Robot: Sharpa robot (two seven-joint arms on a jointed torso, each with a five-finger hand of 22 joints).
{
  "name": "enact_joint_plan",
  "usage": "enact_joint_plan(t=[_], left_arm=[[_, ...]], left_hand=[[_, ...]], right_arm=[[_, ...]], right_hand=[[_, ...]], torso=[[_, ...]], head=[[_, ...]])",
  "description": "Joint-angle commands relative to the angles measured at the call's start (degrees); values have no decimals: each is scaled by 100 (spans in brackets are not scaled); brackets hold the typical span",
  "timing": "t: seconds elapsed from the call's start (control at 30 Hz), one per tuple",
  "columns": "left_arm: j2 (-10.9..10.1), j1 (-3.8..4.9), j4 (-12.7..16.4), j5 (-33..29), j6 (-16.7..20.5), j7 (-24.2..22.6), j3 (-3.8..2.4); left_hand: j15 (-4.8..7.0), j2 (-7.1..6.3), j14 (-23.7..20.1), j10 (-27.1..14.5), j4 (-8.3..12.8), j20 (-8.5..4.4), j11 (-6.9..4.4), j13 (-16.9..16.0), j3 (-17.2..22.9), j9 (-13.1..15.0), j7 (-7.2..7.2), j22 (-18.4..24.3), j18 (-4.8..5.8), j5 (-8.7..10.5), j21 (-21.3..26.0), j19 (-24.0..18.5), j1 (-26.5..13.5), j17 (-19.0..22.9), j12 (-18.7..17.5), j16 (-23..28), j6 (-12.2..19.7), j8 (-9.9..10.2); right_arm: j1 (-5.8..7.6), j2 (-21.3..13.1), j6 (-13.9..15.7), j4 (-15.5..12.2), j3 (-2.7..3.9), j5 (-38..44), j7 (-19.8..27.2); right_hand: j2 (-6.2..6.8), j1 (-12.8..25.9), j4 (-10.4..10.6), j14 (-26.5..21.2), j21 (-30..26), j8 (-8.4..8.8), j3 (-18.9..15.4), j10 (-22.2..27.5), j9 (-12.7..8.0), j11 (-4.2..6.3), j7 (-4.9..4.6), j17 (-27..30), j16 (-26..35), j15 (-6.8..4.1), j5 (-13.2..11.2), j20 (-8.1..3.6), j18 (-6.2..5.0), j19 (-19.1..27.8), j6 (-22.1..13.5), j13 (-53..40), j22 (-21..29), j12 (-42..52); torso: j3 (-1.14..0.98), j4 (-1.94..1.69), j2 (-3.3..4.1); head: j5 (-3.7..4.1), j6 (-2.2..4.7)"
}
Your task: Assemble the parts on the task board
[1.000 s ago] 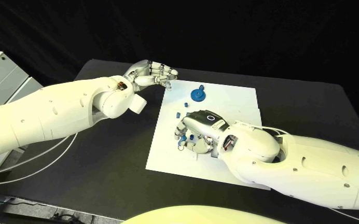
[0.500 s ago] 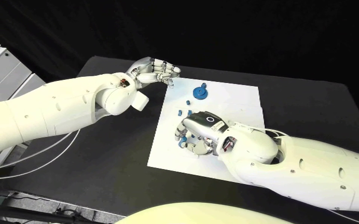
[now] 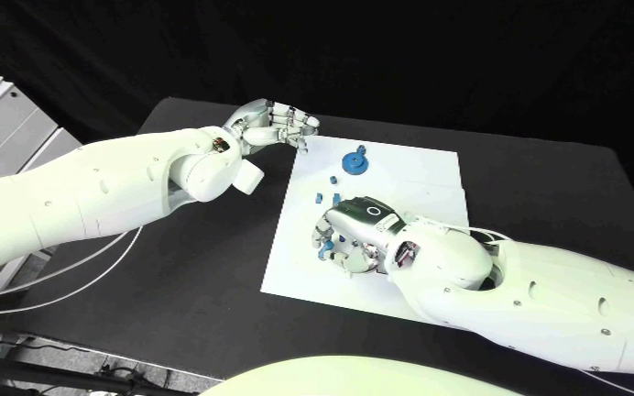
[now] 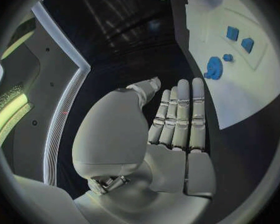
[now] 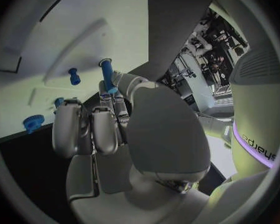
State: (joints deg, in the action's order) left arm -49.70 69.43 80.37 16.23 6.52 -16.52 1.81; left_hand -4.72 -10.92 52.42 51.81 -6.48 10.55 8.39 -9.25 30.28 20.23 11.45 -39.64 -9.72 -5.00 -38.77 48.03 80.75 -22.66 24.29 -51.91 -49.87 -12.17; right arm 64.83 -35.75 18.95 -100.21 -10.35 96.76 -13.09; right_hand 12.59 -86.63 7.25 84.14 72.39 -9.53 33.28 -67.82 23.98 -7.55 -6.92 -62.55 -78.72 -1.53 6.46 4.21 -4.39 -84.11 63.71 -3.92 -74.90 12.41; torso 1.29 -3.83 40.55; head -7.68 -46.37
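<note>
Right robot hand [image 3: 355, 231] low over task board [image 3: 409, 185] on black worktop [image 3: 172, 268], pinching a blue peg [image 5: 107, 74] between thumb and fingers. Left robot hand [image 3: 274, 126] beside board's far corner, curled, holding nothing. Blue gear [image 3: 353, 163] near far edge.

The right hand [image 5: 109, 129] reached over the white task board [image 5: 84, 30] with its fingers curled, and a long blue peg [image 5: 107, 76] stood up from between its fingertips, pinched there. A short blue peg [image 5: 74, 76] stood on the board just beside it, a small blue piece [image 5: 58, 102] showed by the fingers, and a blue gear [image 5: 33, 123] lay near the board's edge beside the dark tabletop [image 5: 28, 174].
</note>
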Motion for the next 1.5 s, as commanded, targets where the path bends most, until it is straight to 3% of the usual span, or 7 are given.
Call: enact_joint_plan(t=[0.03, 1.0, 1.27, 1.33, 1.5], left_arm=[[5, 2, 10, -4, -63, -52, -4], [-6, 2, 15, -4, -61, -37, -4], [-13, 3, 18, -4, -56, -34, -4], [-14, 3, 19, -4, -56, -33, -4], [-17, 3, 18, -4, -59, -29, -4]], left_hand=[[-13, 4, 15, -35, 3, -3, 8, 8, -33, -9, 18, 9, -67, 20, 38, 37, 42, 9, 32, 20, 37, 4], [-13, 4, 15, -35, 3, -3, 8, 8, -33, -9, 18, 9, -67, 20, 38, 37, 42, 9, 32, 20, 37, 4], [-13, 4, 15, -35, 3, -3, 8, 8, -33, -9, 18, 9, -67, 20, 38, 37, 42, 9, 32, 20, 37, 4], [-14, 5, 15, -43, -7, -2, 9, 10, -41, -10, 19, 12, -66, 20, 46, 41, 41, 11, 41, 22, 38, 2], [-14, 5, 15, -43, -7, -2, 9, 10, -41, -10, 19, 12, -66, 20, 46, 41, 41, 11, 41, 22, 38, 2]], right_arm=[[-8, 3, -102, 11, -2, 139, 26], [-61, 129, -282, 111, -27, 257, -41], [-68, 150, -302, 136, -36, 213, 40], [-68, 146, -279, 138, -38, 205, 67], [-68, 118, -186, 140, -40, 196, 111]], right_hand=[[-73, 19, -36, 93, 37, -29, 13, -528, 5, 498, -17, 3, -9, -40, 35, -37, 94, -47, 8, -347, -619, 20], [-46, 126, -76, 85, -18, -16, 20, -511, 14, 489, -24, 29, 3, -32, 7, -30, 84, -27, -27, -377, -600, -21], [113, 478, -67, 81, -129, 129, -40, -245, -15, 388, -94, 31, -2, 49, 210, 29, 69, 11, -306, -374, -563, -274], [212, 609, -37, 66, -298, 228, -74, -4, -47, 327, -111, 65, 13, 102, 231, 71, 40, 65, -493, -320, -485, -423], [307, 719, -36, 8, -690, 309, -134, 357, -65, 254, -132, 244, 101, 160, 233, 129, -31, 190, -670, -239, -296, -558]], torso=[[-4, 3, 3], [4, -2, 2], [3, 4, -5], [2, 6, -5], [-1, 6, -6]], head=[[-5, -4], [0, -16], [9, -25], [9, -26], [9, -21]])
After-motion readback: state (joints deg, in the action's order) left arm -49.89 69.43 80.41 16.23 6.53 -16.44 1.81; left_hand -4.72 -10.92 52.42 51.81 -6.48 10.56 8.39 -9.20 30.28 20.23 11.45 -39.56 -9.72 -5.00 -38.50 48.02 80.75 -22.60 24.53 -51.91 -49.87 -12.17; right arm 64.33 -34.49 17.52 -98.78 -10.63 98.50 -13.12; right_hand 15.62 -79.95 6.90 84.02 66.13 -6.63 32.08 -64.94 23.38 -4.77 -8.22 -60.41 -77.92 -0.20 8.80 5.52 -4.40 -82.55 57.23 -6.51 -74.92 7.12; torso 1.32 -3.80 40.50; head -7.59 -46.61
